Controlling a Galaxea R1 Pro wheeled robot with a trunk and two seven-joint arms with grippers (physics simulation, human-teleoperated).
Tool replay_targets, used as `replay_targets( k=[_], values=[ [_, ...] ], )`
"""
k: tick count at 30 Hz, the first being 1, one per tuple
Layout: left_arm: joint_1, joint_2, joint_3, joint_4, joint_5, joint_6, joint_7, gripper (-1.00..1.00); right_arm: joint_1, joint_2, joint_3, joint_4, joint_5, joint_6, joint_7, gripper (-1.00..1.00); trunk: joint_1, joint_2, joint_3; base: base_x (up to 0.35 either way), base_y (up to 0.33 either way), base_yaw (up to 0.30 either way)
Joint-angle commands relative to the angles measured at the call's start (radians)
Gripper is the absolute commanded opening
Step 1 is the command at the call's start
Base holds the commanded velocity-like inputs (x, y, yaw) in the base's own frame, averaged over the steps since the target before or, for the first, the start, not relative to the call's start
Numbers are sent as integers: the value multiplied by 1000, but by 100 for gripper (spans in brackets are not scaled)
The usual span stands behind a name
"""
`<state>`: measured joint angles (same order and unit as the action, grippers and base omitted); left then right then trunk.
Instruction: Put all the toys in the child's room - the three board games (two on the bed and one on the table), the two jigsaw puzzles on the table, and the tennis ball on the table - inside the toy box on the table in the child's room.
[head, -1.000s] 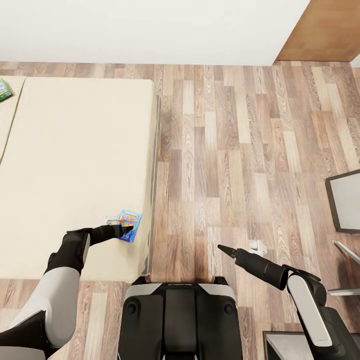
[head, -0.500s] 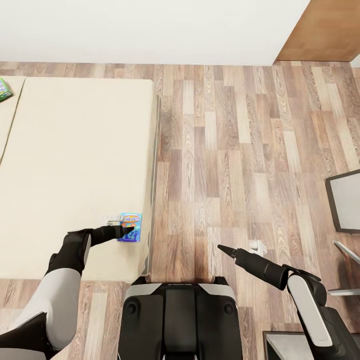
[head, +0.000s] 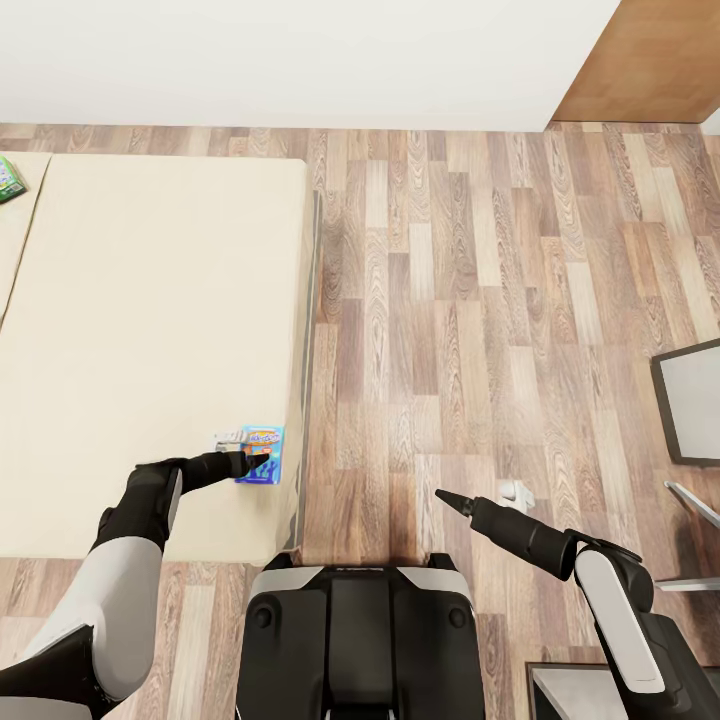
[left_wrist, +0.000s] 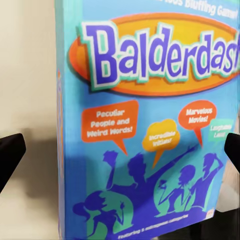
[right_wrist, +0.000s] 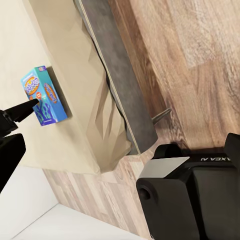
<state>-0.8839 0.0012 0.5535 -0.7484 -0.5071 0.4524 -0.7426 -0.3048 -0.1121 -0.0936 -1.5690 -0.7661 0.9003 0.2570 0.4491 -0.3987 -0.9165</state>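
On the bed (head: 150, 330), our spread-open left gripper (head: 252, 459) straddled the Balderdash board game (head: 262, 453); closing came next, we judged.

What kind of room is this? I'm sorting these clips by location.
Most likely a bedroom: a low bed with cream mattresses, a blue board game lying near its edge, wood-plank floor and a plain white wall.

blue board game (left_wrist: 150, 125), cream bed (head: 150, 330)

Bedroom: bed (head: 150, 330), plank floor (head: 470, 300)
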Motion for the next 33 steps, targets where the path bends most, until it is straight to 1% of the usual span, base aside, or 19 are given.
replay_targets(
  k=[1,6,8,9,10,13,33],
  values=[
    [0,-2,3,15,-4,13,-13,100,0,0,-2,0,7,5,8,100,1,-1,-1,0,0,0],
    [0,-9,-2,15,-4,14,-23,100,-1,0,-2,0,7,4,8,100,1,-1,-1,0,0,0],
    [0,-11,-17,15,-4,15,-25,100,0,0,-2,0,7,5,8,100,1,-1,-1,0,0,0],
    [0,-11,-36,15,-4,16,-25,100,0,0,-2,0,7,5,8,100,1,-1,-1,0,0,0],
    [0,-11,-47,15,-3,16,-25,100,0,0,-2,0,7,5,8,100,1,-1,-1,0,0,0],
    [0,-11,-62,15,-2,17,-26,100,0,0,-2,0,7,5,8,100,1,-1,-1,0,0,0],
    [0,-10,-67,15,-3,15,-26,100,0,0,-2,0,7,5,8,100,1,-1,-1,0,0,0]
  ],
)
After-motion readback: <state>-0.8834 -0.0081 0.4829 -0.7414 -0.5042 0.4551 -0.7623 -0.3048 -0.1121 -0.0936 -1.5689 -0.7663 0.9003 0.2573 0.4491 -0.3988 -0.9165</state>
